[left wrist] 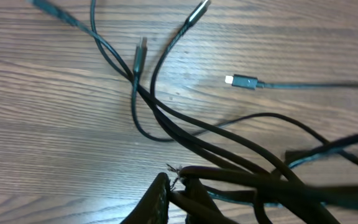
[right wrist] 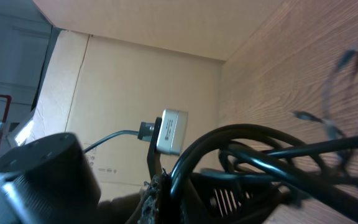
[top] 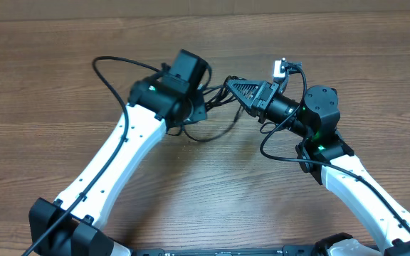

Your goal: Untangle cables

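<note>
The cables (top: 216, 134) are thin black cords bunched between my two grippers at the table's middle, with one loop sagging toward the near side. My left gripper (top: 206, 103) is shut on a strand of the bundle. In the left wrist view its fingers (left wrist: 161, 200) pinch a cord at the bottom edge. From there the cables (left wrist: 166, 121) fan out over the wood to loose plug ends (left wrist: 240, 80). My right gripper (top: 230, 85) faces the left one and is shut on the same bundle. In the right wrist view a cable loop (right wrist: 253, 132) is clamped between its jaws (right wrist: 169, 190).
The table (top: 41, 107) is brown wood. A thicker arm wire (top: 112, 71) arcs out at the left arm's far side. A cardboard wall (right wrist: 135, 81) stands past the table's edge. The left wrist's silver camera (right wrist: 171, 132) sits close in front of the right gripper.
</note>
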